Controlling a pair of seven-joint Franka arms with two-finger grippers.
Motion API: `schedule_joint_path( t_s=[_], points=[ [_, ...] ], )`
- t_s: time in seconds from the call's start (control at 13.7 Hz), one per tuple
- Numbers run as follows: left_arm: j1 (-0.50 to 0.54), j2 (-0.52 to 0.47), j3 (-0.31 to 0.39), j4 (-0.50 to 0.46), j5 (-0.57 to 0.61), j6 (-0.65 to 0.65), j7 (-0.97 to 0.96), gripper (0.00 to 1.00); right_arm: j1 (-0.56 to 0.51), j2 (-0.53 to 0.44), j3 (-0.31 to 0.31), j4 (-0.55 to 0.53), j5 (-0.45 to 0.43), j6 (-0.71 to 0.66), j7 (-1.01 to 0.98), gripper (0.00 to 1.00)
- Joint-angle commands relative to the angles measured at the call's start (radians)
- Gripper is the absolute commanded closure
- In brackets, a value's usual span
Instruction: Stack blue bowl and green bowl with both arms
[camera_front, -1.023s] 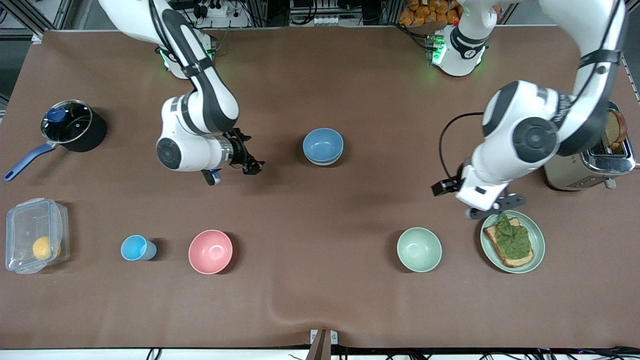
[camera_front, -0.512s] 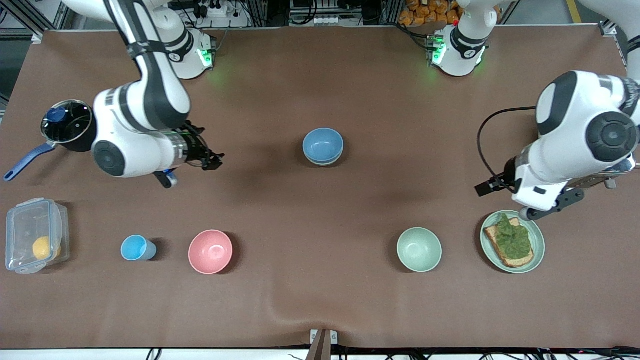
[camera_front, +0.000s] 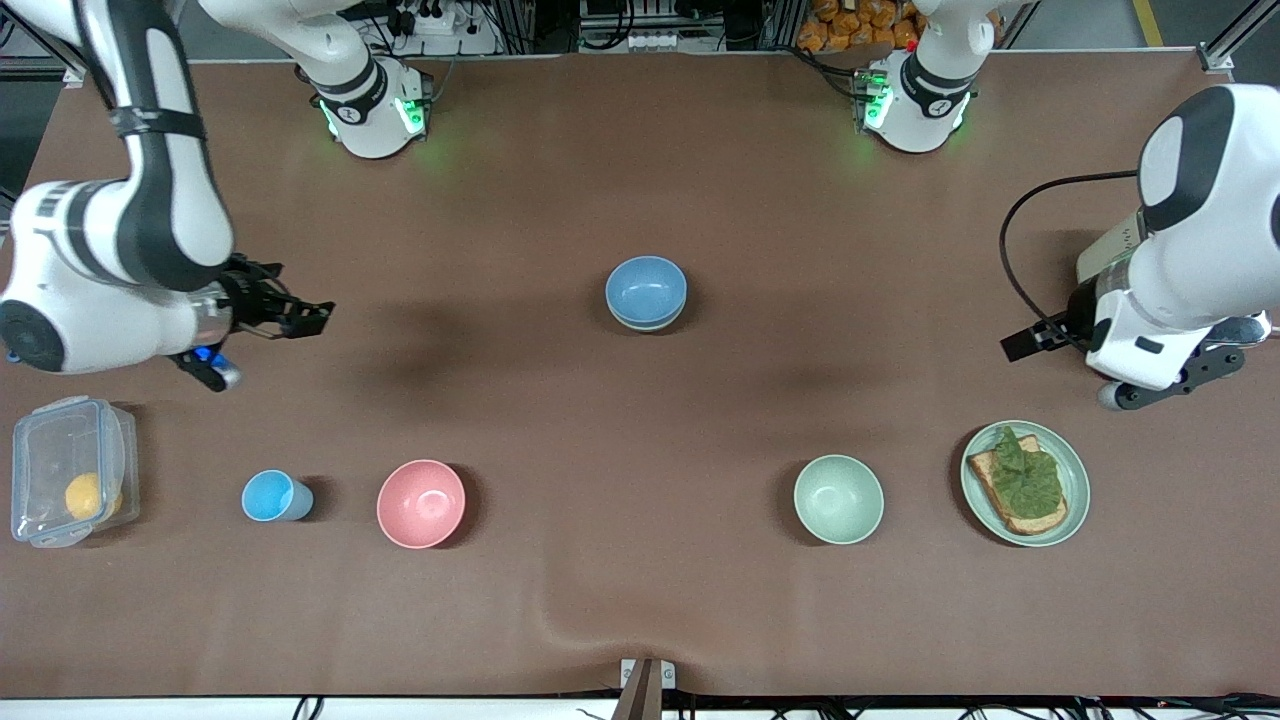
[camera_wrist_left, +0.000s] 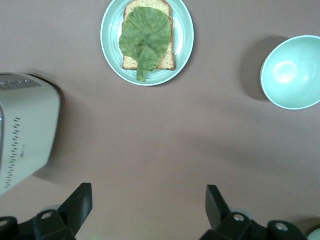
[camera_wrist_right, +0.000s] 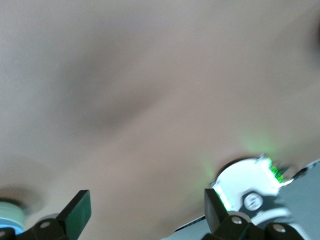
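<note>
While the right claw (camera_front: 300, 318) hangs spread wide and empty over bare desk (camera_front: 560, 150) at the right arm's end, the blue bowl (camera_front: 646, 290) sits nested on a green bowl mid-desk. Nearer the camera stands another green bowl (camera_front: 838, 498). Over the left arm's end, the left claw (camera_wrist_left: 149, 210) gapes wide, holding nothing.

Two white robot arms with rounded shells and dark grey joint bands; green lights glow on both round bases. A black cable loops beside the left arm's wrist. Each ends in a black claw: left claw (camera_wrist_left: 147, 200), right claw (camera_wrist_right: 145, 205).
</note>
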Motion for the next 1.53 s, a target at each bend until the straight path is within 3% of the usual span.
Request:
schedule_joint_path(
  t_s=[0.0, 0.29, 0.44, 0.58, 0.8, 1.17, 1.32, 1.46],
  points=[
    [-0.108, -0.105, 0.152, -0.046, -0.065, -0.007, 0.124, 0.0, -0.15, -0.014, 0.167, 0.081, -0.146, -0.021, -0.081, 0.0],
    [-0.154, -0.191, 0.163, -0.039, -0.065, -0.02, 0.159, 0.0, -0.288, -0.054, 0.312, 0.191, -0.173, -0.046, -0.132, 0.0],
    [-0.168, -0.205, 0.166, -0.03, -0.067, -0.076, 0.211, 0.0, -0.368, -0.1, 0.379, 0.225, -0.17, -0.035, -0.29, 0.0],
    [-0.162, -0.203, 0.163, -0.002, -0.068, -0.113, 0.312, 0.0, -0.379, -0.121, 0.383, 0.257, -0.176, -0.035, -0.389, 0.0],
    [-0.152, -0.206, 0.164, 0.03, -0.068, -0.161, 0.43, 0.0, -0.398, -0.178, 0.376, 0.26, -0.176, -0.035, -0.386, 0.0],
    [-0.099, -0.206, 0.151, 0.07, -0.137, -0.179, 0.445, 0.0, -0.339, -0.239, 0.364, 0.262, -0.174, -0.017, -0.385, 0.0],
    [-0.111, -0.208, 0.146, 0.07, -0.131, -0.187, 0.443, 0.0, -0.309, -0.249, 0.34, 0.262, -0.176, -0.008, -0.385, 0.0],
    [-0.149, -0.208, 0.167, 0.07, -0.123, -0.192, 0.443, 0.0, -0.243, -0.247, 0.266, 0.26, -0.159, 0.026, -0.385, 0.0]
  ],
)
